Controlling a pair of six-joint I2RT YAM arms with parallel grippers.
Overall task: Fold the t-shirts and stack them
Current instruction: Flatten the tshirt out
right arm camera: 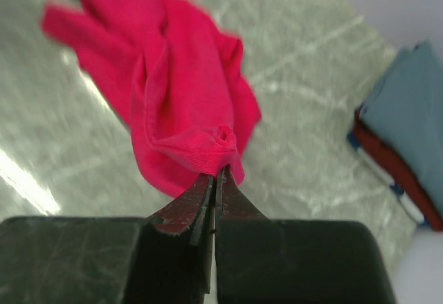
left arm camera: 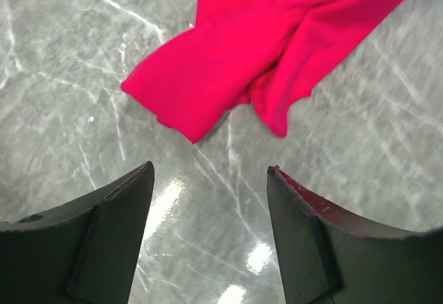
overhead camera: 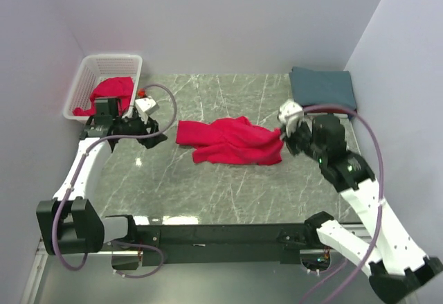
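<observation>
One red t-shirt (overhead camera: 232, 141) lies crumpled at centre, seen from above; a folded teal shirt (overhead camera: 323, 84) sits far right. Left wrist: left gripper (left arm camera: 211, 179) spread wide, empty, just short of the red cloth. Right wrist: right gripper (right arm camera: 216, 176) clamped on its edge.

Basket (overhead camera: 133, 61): we see a white one full of little holes, at the far left corner, by the wall.
Table (overhead camera: 228, 179): we see grey-green stone with thin white lines and shiny spots.
Walls (overhead camera: 228, 13): plain and pale.
</observation>
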